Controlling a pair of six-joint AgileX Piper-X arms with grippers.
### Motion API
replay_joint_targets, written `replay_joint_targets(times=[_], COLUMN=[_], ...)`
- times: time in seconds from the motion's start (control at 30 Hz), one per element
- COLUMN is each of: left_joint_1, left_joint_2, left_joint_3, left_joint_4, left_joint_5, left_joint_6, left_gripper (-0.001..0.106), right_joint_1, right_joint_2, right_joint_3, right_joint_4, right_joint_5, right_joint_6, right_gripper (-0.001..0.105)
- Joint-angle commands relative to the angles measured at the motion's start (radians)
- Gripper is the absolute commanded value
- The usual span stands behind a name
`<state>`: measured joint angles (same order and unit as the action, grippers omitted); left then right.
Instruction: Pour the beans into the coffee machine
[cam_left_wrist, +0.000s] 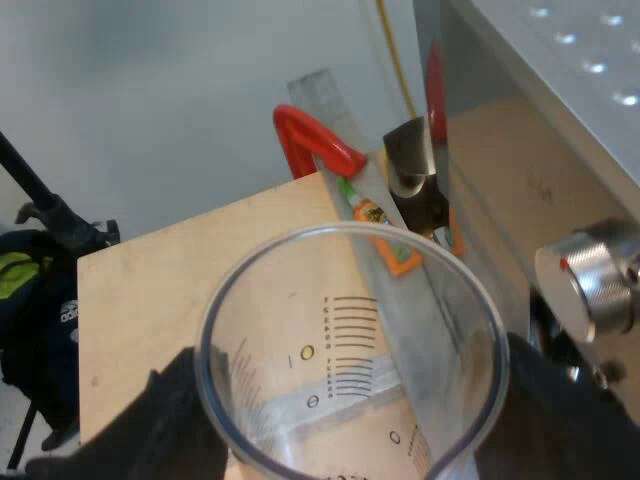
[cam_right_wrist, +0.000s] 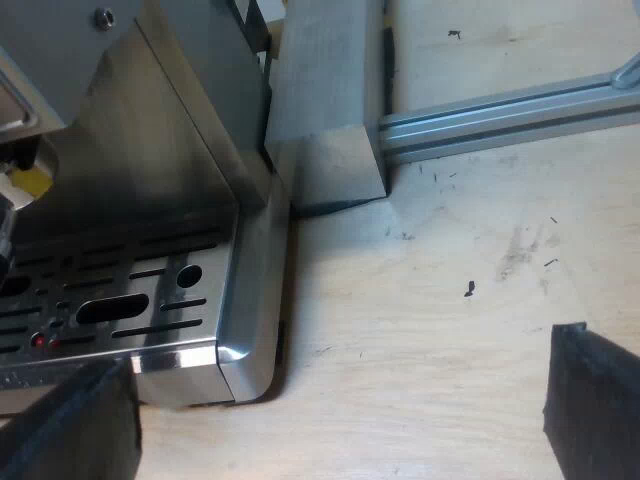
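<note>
- Left wrist view: my left gripper (cam_left_wrist: 365, 405) is clenched on the measuring glass (cam_left_wrist: 330, 330), fingers (cam_left_wrist: 180, 410) pressing its wall at nine and three o'clock of the rim.
- The glass seems empty, though its clear wall makes that hard to judge. It is just beside the espresso machine (cam_left_wrist: 560, 150), whose metal knob (cam_left_wrist: 590, 280) is near the rim's three o'clock.
- Right wrist view: my right gripper (cam_right_wrist: 340, 410) is released, fingers wide apart over the wooden table (cam_right_wrist: 450, 280), with the machine's drip tray (cam_right_wrist: 130, 290) at about nine o'clock.
</note>
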<state>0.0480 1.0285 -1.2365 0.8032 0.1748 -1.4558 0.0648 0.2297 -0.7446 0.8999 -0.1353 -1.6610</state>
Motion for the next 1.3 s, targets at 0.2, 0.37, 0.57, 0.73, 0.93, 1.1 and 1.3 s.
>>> replay_joint_targets(times=[0.2,0.37,0.57,0.73,0.93,1.1,1.3], left_joint_1=[-0.001,-0.001,0.003,0.081,0.09,0.09,0.09], left_joint_2=[-0.1,-0.178,-0.234,-0.265,-0.265,-0.265,-0.265], left_joint_3=[0.156,0.266,0.331,0.383,0.43,0.49,0.602], left_joint_4=[-0.031,-0.087,-0.128,-0.172,-0.199,-0.227,-0.316], left_joint_5=[0.017,-0.009,-0.007,0.07,0.076,0.076,0.076], left_joint_6=[-0.013,-0.014,-0.031,-0.124,-0.141,-0.141,-0.159], left_gripper=[0.021,0.021,0.021,0.021,0.021,0.021,0.021], right_joint_1=[-0.001,-0.001,-0.001,-0.001,-0.001,-0.001,-0.001], right_joint_2=[-0.004,-0.004,-0.004,-0.004,-0.004,-0.004,-0.004], right_joint_3=[-0.01,-0.01,-0.01,-0.01,-0.01,-0.01,-0.01], right_joint_4=[0.002,0.002,0.002,0.002,0.002,0.002,0.002], right_joint_5=[-0.008,-0.02,-0.026,-0.026,-0.026,-0.026,-0.026], right_joint_6=[-0.012,-0.012,-0.012,-0.012,-0.012,-0.012,-0.012], right_gripper=[0.082,0.082,0.082,0.082,0.082,0.082,0.082])
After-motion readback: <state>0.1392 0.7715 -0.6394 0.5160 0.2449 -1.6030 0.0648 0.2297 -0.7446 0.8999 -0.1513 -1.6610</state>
